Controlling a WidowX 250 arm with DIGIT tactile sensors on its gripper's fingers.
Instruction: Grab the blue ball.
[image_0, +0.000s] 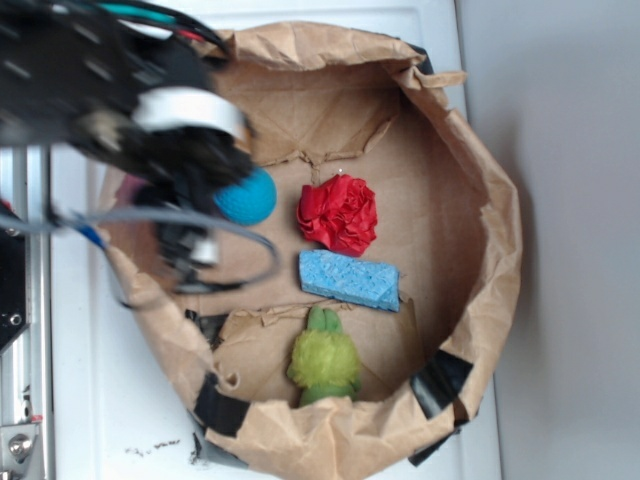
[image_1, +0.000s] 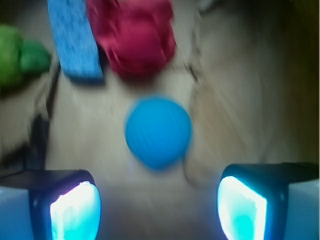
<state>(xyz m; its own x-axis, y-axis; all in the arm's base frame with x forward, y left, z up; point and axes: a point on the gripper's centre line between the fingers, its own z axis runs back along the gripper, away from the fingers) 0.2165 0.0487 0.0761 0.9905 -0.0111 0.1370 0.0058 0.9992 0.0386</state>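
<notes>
Spread wide, the hand (image_1: 159, 205) grips nothing, its fingers (image_1: 75, 210) short of the blue ball (image_1: 158, 131).

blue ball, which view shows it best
The wrist view. The blue ball sits whole and unblocked near the middle of the frame, ahead of the open gripper, though the picture is blurred. The exterior view is sharper, but the arm covers the ball's left side there, leaving only its right part beside the red wad.
</notes>
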